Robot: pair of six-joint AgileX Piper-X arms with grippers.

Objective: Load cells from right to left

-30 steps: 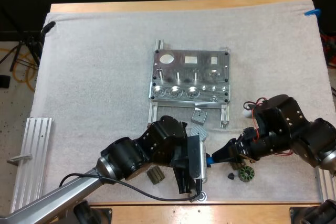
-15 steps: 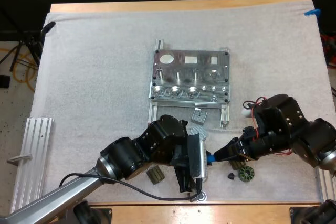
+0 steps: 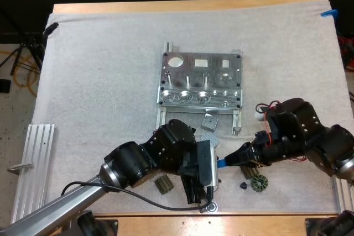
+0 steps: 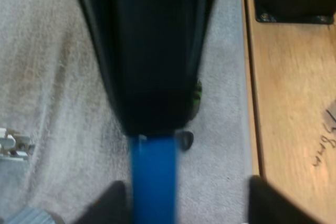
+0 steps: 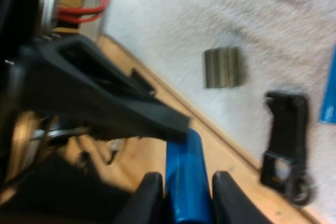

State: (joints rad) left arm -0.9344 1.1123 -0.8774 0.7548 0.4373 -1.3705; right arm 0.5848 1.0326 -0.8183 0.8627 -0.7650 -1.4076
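White mat is covering the wooden worktop, with the metal fixture sitting mid-mat. Not much is changing from a second ago. The right jaws are creeping a touch in toward the left jaws, taking the blue cylinder along, and the loose bits are staying put.

The right jaws are clamping that cylinder, with fingers pressing on it from both sides. The left jaws are standing apart around its free end: one finger is sitting close beside it and the other is well clear, so they aren't gripping anything.

A grey square block and a ribbed grey piece are lying just in front of the fixture, right by the left arm. A dark ribbed part is sitting against that arm's near side. A gear-like part and a small black piece are lying beside the right arm. An aluminium rail is resting along the mat's left edge.

From above, the left arm's bulk is crowding the hand-off spot, while the wrist views are giving the actual finger contact. The right wrist view is also catching a black bracket lying near the mat's edge.
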